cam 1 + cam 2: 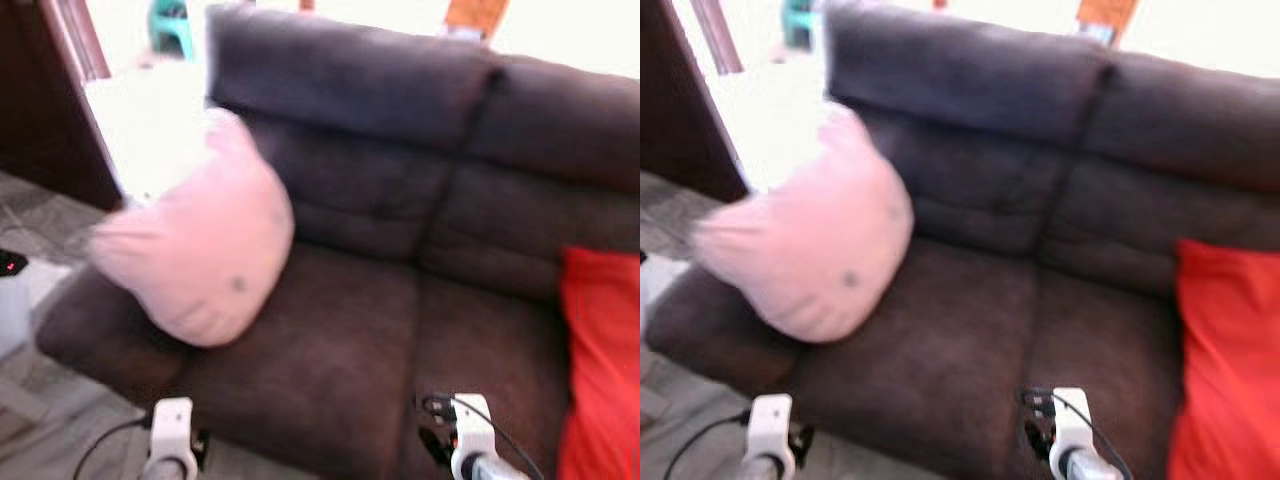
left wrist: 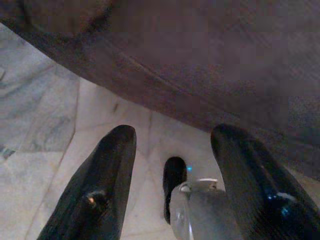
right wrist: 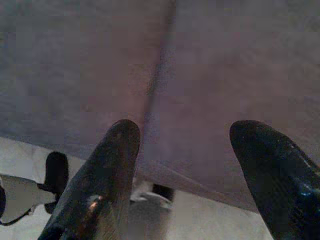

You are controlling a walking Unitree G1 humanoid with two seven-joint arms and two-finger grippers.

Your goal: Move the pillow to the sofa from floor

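Both grippers, left (image 2: 172, 185) and right (image 3: 185, 180), spread and empty; pillow (image 1: 200, 250) ahead-left, resting on sofa (image 1: 340, 350) seat, may topple floorward

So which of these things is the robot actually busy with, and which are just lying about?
Part of the job:
- pink pillow, now lying on the sofa's left seat
- dark sofa
- left gripper and right gripper, both open and empty

Just lying about:
- red cushion at the sofa's right end
- green stool behind
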